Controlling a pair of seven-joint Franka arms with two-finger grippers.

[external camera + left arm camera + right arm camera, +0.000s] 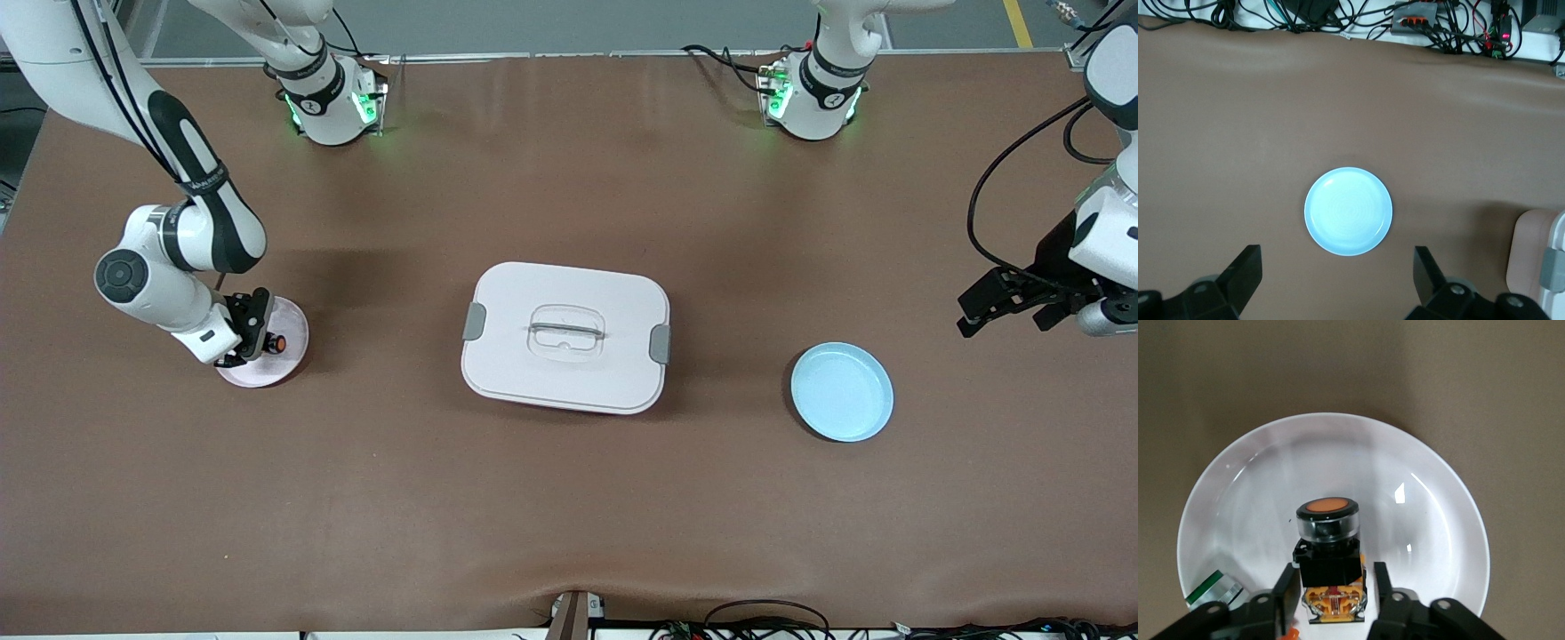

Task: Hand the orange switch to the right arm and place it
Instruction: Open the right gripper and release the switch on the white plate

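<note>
Jaws on R gripper [1335, 597] sit slightly spread, flanking the orange switch [1329, 550] w/ a thin gap each side; I see it resting on the pink plate [289, 351], mid-left of front view. L gripper [1338, 283] spread wide over table, above blue plate [1348, 211], waiting.

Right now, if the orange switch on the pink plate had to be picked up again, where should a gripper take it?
By the black square body, from above, fingers on its two flat sides. The orange switch lies on the pink plate; its round cap would likely slip. The right gripper already straddles that body.
</note>
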